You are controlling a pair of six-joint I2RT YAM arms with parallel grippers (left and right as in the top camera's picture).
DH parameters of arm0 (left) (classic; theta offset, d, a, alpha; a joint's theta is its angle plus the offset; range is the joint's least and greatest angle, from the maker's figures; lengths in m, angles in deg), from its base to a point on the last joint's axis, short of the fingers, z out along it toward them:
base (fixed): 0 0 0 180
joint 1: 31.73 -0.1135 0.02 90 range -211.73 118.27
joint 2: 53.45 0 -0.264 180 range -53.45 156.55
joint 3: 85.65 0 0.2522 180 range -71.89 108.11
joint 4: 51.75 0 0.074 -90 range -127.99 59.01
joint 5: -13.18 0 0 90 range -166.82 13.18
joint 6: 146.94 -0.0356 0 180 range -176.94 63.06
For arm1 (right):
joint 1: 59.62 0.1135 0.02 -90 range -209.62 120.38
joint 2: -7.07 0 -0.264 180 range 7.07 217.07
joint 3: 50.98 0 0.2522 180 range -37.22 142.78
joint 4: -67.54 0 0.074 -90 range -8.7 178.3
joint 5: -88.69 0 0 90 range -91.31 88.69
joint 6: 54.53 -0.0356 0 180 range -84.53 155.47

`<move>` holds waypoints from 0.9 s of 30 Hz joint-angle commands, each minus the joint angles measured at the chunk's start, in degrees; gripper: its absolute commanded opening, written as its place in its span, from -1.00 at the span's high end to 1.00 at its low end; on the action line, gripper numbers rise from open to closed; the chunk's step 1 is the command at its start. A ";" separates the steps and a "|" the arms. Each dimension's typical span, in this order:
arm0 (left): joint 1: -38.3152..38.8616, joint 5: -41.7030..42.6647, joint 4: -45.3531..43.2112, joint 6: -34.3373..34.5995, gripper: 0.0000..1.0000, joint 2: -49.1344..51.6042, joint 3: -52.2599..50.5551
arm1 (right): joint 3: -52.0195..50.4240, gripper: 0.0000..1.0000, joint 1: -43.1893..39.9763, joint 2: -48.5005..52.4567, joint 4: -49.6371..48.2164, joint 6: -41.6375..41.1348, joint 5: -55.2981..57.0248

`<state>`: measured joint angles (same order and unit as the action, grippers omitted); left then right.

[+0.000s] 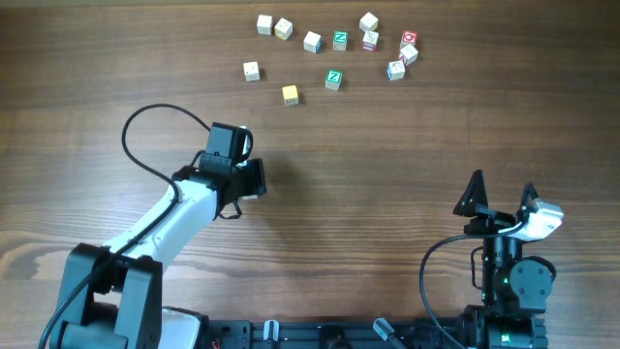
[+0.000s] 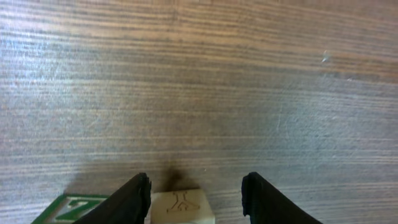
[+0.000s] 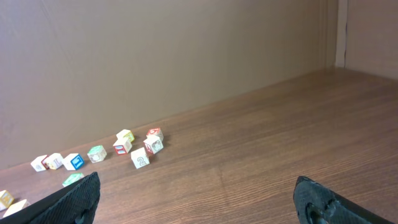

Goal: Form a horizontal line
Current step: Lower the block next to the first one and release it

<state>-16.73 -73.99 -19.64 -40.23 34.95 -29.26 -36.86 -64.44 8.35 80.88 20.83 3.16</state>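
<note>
Letter cubes point(image 1: 312, 41) lie scattered, not yet lined up, along the desk's point(image 1: 387, 174) far side. Left hand point(image 2: 196, 180), fingers parted, straddles a pale cube point(image 2: 181, 208) without pinching it, a green Z cube point(image 2: 68, 210) just beside it. Right hand point(image 3: 196, 182) is spread wide.

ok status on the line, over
left gripper open, astride a pale cube, green z cube beside it. right gripper open, empty. no finished line in view; loose cubes scattered far side. nothing in the way.
</note>
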 commanded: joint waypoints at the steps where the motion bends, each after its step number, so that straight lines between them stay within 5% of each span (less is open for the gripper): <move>1: 0.15 -3.41 -1.77 0.04 -0.06 0.52 -0.31 | -0.07 -1.00 -0.28 -0.26 -0.31 0.96 -0.94; 16: 0.15 -5.53 -5.77 0.04 -0.06 -3.91 0.15 | -0.07 -1.00 -0.28 -0.26 -0.31 0.96 -0.94; 27: -6.75 -5.90 3.63 3.72 -0.29 -25.97 0.46 | -0.07 -0.99 -0.28 -0.26 -0.31 0.96 -0.94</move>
<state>-20.09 -79.13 -19.01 -39.53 15.00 -29.26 -36.86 -64.44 8.35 80.88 20.83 3.16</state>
